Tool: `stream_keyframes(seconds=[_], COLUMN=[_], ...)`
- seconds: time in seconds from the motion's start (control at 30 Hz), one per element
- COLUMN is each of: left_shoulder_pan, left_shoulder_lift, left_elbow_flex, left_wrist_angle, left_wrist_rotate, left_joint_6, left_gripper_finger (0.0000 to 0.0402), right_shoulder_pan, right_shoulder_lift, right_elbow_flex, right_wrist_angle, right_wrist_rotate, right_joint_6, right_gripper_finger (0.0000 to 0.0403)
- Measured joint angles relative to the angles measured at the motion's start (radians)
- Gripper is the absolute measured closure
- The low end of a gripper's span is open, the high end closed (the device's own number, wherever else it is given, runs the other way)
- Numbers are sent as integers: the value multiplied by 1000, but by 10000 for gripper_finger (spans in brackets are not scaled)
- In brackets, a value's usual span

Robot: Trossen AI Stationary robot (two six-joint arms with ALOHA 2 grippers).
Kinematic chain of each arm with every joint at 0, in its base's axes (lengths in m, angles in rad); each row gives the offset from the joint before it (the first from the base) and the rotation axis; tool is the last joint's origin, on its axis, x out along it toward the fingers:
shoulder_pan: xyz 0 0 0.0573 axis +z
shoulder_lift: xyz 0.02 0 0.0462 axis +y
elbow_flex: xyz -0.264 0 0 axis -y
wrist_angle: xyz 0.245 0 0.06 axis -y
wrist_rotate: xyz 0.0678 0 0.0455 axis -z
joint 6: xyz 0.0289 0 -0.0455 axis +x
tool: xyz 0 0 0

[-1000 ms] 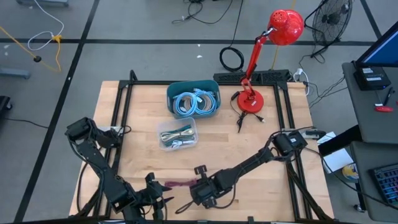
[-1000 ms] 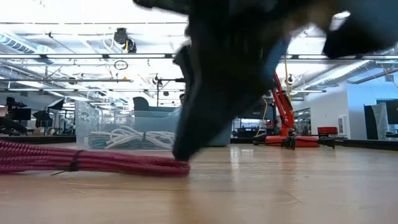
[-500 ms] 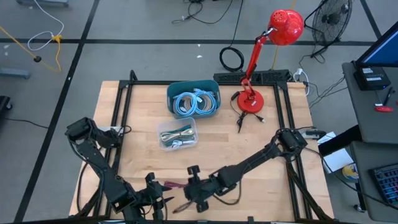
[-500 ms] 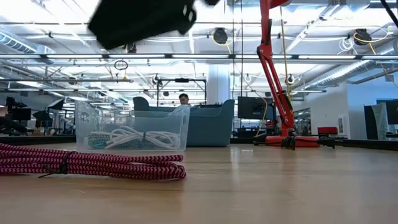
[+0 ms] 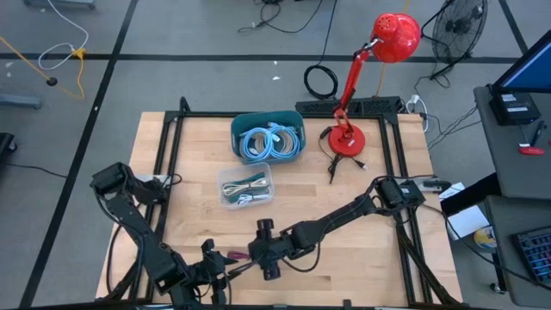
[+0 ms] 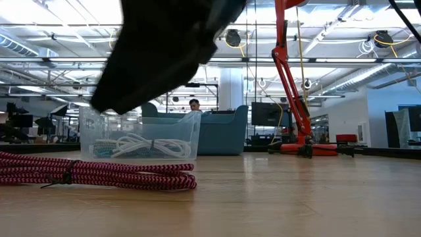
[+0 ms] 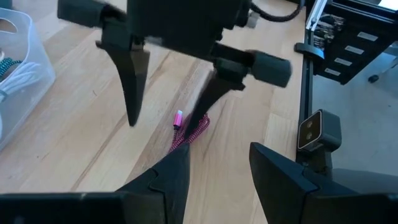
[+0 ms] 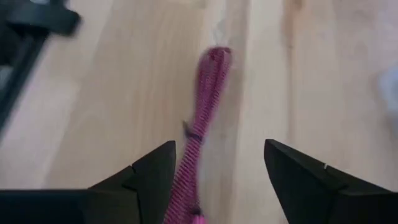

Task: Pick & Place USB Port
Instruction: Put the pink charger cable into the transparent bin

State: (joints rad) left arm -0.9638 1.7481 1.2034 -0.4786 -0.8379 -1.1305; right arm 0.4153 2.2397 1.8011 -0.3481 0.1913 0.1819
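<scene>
Wooden tabletop (image 5: 344,194), pink braided USB cable (image 8: 200,134) lengthwise between spread right tool (image 8: 217,171); left tool (image 7: 217,165) spread too.

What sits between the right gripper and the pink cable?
Nothing visible. The right gripper hangs open over the pink cable, which lies flat on bare table between its fingers in the right wrist view. The left gripper waits near the cable's end, not across the path.
</scene>
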Motion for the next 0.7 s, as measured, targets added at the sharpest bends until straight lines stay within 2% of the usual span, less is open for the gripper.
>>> stream_keyframes(seconds=[0.2,0.47,0.57,0.7], left_shoulder_pan=[-1,-3,-3,-3], left_shoulder_lift=[0,0,0,0], left_elbow_flex=[0,0,0,0], left_wrist_angle=[3,4,4,4], left_wrist_rotate=[1,3,3,7], left_joint_6=[0,-3,-1,0], left_gripper_finger=[234,234,234,234], right_shoulder_pan=[8,8,8,8], right_shoulder_lift=[61,98,98,99], right_elbow_flex=[-2,0,0,0], right_wrist_angle=[40,45,45,45], right_wrist_rotate=[-39,-39,-32,-39], right_joint_6=[26,69,70,76], right_gripper_finger=[163,170,192,247])
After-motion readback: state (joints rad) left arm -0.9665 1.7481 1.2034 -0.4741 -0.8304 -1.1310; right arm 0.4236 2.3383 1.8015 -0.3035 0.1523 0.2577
